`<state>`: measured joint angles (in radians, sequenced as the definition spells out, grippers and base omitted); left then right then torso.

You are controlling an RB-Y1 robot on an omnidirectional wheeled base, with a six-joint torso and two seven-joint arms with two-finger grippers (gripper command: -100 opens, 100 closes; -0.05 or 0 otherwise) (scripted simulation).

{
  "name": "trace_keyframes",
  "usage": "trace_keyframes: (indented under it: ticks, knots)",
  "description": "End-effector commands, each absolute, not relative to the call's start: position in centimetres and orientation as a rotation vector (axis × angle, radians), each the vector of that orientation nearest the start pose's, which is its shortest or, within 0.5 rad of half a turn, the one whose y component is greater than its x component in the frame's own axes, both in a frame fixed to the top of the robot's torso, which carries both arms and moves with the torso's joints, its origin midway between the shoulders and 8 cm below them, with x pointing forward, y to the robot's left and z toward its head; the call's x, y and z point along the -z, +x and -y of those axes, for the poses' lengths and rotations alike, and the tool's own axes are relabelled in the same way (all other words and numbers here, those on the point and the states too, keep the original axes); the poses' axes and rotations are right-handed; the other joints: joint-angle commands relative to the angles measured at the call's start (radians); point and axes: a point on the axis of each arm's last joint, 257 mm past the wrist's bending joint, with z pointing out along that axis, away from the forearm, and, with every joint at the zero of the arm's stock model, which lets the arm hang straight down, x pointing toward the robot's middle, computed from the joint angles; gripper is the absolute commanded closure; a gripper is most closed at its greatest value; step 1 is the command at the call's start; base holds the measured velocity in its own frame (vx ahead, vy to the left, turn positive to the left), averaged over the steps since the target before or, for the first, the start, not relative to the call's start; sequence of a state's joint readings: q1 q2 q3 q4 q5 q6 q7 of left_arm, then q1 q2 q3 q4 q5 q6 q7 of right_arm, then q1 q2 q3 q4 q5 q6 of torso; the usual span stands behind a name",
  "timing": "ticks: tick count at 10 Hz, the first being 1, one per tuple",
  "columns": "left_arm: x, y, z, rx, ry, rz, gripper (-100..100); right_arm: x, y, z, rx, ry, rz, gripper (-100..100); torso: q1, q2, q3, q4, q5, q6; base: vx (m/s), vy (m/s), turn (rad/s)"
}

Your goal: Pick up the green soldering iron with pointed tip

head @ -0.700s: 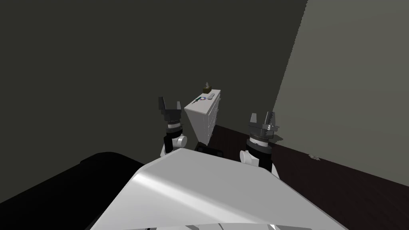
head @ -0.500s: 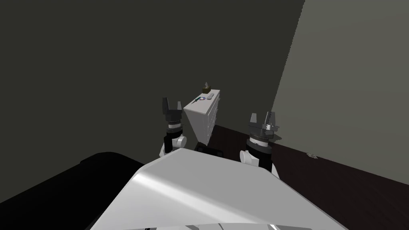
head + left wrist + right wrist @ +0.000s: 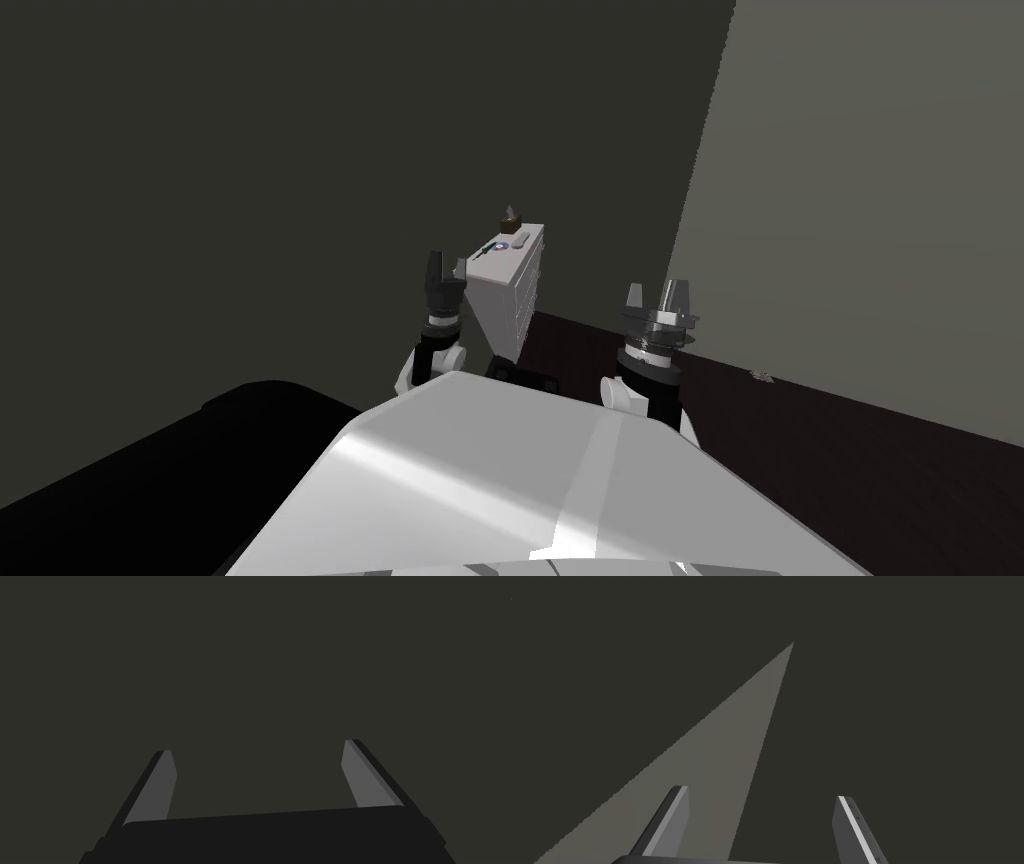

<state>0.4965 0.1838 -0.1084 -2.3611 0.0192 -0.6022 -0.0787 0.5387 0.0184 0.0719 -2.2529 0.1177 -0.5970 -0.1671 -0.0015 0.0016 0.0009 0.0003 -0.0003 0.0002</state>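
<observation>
Both claws are empty and spread wide. My left claw (image 3: 446,265) and my right claw (image 3: 655,292) are held up in front of me, touching nothing.

The green soldering iron (image 3: 487,247) lies flat on top of the white chest of drawers (image 3: 514,300), near the end closest to me. Just beside it is a small round disc (image 3: 503,245), then a grey bar-shaped thing (image 3: 520,239). A little brown box (image 3: 512,218) stands at the far end, by the dark wall.

I have turned a bit, so the corner where the walls meet has slid to the left in my head view. My left claw has swung in toward the drawers. It now looks to sit just beside their near corner, though the drawers are farther off. My left claw has twisted round too.

I think I am only getting lined up. The iron is well apart from both claws, so I need to roll closer before I reach. It is thin and close to the disc, so I will have to pinch it with care.
</observation>
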Motion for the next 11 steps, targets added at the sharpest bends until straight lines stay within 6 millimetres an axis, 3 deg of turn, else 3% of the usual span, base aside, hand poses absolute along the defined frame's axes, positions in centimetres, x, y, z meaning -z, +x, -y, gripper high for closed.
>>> trace_keyframes:
  ticks: [1,2,6,11]
  knots:
    - [-6.3,30.7,-20.2,1.389,-0.316,-0.689,-100,-1.7,33.5,24.4,-1.458,0.639,-0.609,0,0.0,0.0,0.0,0.0,0.0,0.0,-0.033,-0.025,-0.152]
    - [-6.2,30.7,-20.1,1.39,-0.308,-0.699,-100,-1.7,33.5,24.4,-1.458,0.639,-0.609,0,0.0,0.001,0.0,0.0,0.0,0.0,-0.03,-0.016,-0.03]
    - [-4.0,29.4,-16.0,1.355,-0.127,-0.82,-100,-1.7,33.5,24.4,-1.457,0.639,-0.609,0,0.0,0.002,0.001,0.0,0.0,0.0,-0.044,-0.028,-0.085]
    - [-1.5,27.8,-13.0,1.332,0.035,-0.917,-100,-1.7,33.5,24.4,-1.458,0.639,-0.609,0,0.0,0.002,0.001,0.0,0.0,0.0,-0.042,-0.021,-0.077]
